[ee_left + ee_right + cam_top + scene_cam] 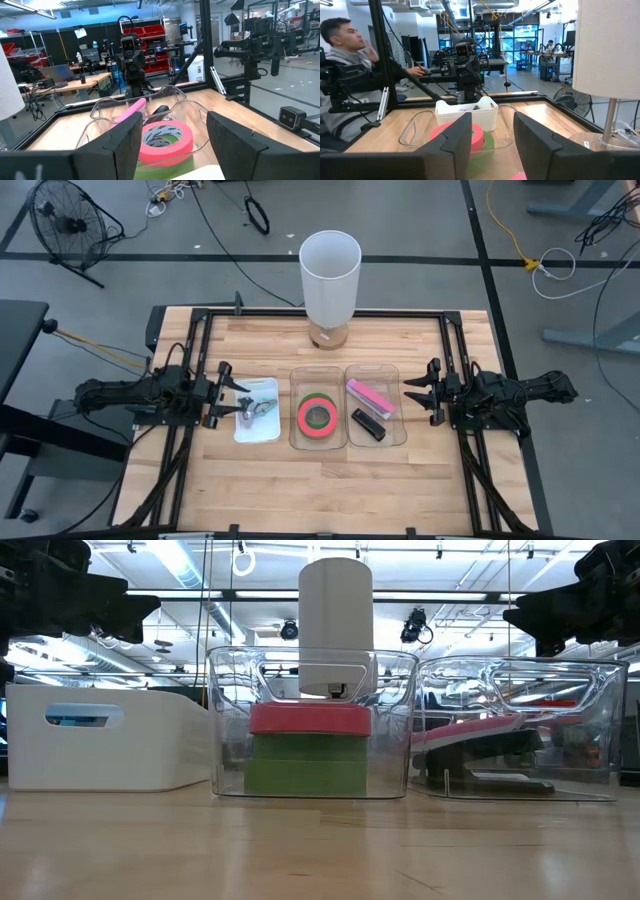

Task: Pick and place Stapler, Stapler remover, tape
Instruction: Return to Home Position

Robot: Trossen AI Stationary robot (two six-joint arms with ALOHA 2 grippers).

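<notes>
Three tape rolls [317, 416] lie stacked in the middle clear bin [297, 442], the red-pink one [310, 719] resting flat on the two green ones [305, 762]. A pink stapler [369, 394] and a black stapler [367, 424] lie in the right clear bin [400, 435]. A metal stapler remover [260, 408] lies in the white tray [255, 434]. My left gripper [226, 393] is open and empty, left of the tray. My right gripper [418, 392] is open and empty, right of the right bin. The red-pink roll also shows in the left wrist view [167, 137].
A white lamp [330, 275] stands at the table's far edge behind the bins. A black frame [300, 313] runs around the table. A person [342, 45] sits beyond the table's left side. Bare wood lies in front of the bins.
</notes>
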